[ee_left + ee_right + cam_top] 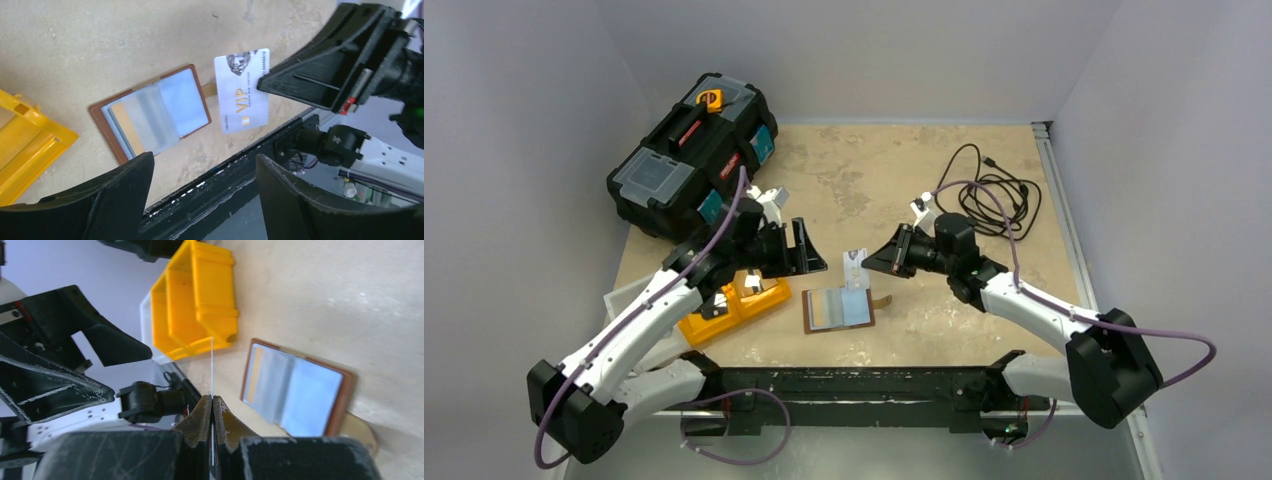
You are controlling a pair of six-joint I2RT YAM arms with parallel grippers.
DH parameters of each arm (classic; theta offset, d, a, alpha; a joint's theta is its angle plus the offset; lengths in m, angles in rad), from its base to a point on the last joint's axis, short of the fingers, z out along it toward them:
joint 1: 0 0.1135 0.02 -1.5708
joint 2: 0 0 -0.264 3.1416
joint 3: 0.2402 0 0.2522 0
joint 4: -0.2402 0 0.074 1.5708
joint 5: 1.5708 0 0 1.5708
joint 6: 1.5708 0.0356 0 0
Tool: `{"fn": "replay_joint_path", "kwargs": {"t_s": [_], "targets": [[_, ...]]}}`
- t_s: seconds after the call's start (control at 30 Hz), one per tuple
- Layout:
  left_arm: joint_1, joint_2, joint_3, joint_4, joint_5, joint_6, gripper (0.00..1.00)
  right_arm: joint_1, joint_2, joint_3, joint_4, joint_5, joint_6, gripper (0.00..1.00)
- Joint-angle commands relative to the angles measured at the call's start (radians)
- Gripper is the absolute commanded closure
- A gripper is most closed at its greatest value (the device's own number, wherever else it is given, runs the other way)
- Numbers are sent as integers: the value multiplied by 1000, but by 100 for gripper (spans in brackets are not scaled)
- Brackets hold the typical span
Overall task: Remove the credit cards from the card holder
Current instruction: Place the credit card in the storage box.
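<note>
Top external: I see the card holder (839, 310) lying open, long axis left-right, tab pointing right; right hand (212, 405) pinches a white card (242, 90), left hand (205, 162) gapes empty.

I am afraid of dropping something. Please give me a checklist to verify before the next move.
1. Right end effector shut on white card: ok.
2. Card clear of the card holder: ok, held in the air beside it.
3. Card holder lying open on the table: ok.
4. Card holder emptied: not ok, a tan card shows in a sleeve.
5. Left end effector open, holding nothing: ok.
6. Grip firm enough: cannot tell.
</note>
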Motion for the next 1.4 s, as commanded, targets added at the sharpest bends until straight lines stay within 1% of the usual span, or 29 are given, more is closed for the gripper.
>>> {"fn": "replay_joint_path", "kwargs": {"t_s": [0.0,0.13,0.3,0.47,0.7,0.73,0.8,0.9,0.93,0.97,1.0,1.03,1.07,1.1,1.13,1.2,1.27,1.3,1.37], "targets": [[49,-69,-38,66,198,46,26,-3,31,67,180,-163,98,100],[70,-91,-72,150,305,12,26,-2,56,62,335,-245,206,100],[78,-99,-104,264,395,-40,28,22,67,69,406,-276,257,100],[85,-82,-119,336,450,-84,35,42,72,60,470,-289,298,100],[87,-61,-138,417,486,-137,52,66,87,51,502,-292,309,100],[87,-58,-139,420,488,-138,55,68,89,52,507,-293,312,100],[87,-51,-140,427,491,-144,67,75,91,51,501,-290,307,100],[87,-50,-145,438,491,-157,94,74,86,51,481,-284,292,100],[87,-51,-146,438,490,-158,100,75,83,52,467,-279,281,98],[87,-53,-148,438,488,-158,100,74,79,55,442,-267,266,91],[87,-56,-148,432,482,-158,100,74,74,56,417,-256,250,79],[87,-61,-145,414,465,-151,100,74,68,61,385,-239,229,65],[87,-68,-136,370,442,-137,100,74,62,68,332,-220,202,51],[87,-75,-120,308,406,-116,100,73,53,81,271,-196,169,40],[87,-84,-99,229,324,-92,100,74,45,95,207,-168,128,30],[87,-107,-54,58,155,-46,100,74,27,118,96,-119,65,17],[87,-121,-9,-120,-56,-28,100,74,11,132,14,-79,20,4],[87,-121,21,-213,-172,-19,100,74,6,137,-20,-62,1,2],[87,-116,69,-376,-376,-20,100,73,-1,144,-69,-33,-37,1]]}}
